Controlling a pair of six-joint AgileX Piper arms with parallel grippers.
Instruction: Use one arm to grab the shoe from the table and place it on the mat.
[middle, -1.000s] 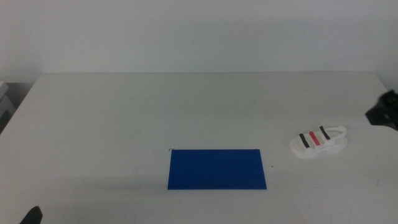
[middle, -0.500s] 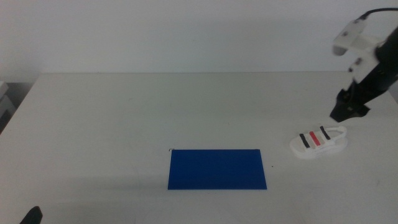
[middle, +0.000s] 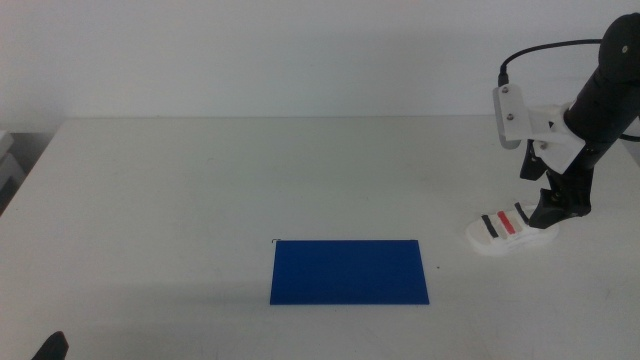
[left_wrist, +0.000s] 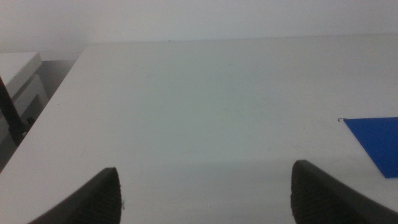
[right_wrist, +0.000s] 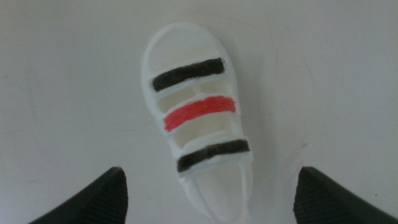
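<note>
The white shoe (middle: 505, 232) with two black straps and a red one between them lies on the white table (middle: 250, 180) at the right. It also shows in the right wrist view (right_wrist: 196, 121). The dark blue mat (middle: 349, 271) lies flat in the middle front, left of the shoe. My right arm (middle: 590, 110) reaches down from the right. Its gripper (middle: 552, 210) hangs over the shoe's heel end, jaws open wide, one on each side of the heel (right_wrist: 214, 199). My left gripper (left_wrist: 205, 193) is open and empty, waiting at the front left corner (middle: 50, 347).
A corner of the mat shows in the left wrist view (left_wrist: 373, 140). A white object (middle: 8, 165) stands off the table's left edge. A black cable (middle: 545, 50) loops above the right arm.
My right arm has swung in from the right edge and come down over the shoe's heel. The shoe, the mat and the left arm have not moved.
</note>
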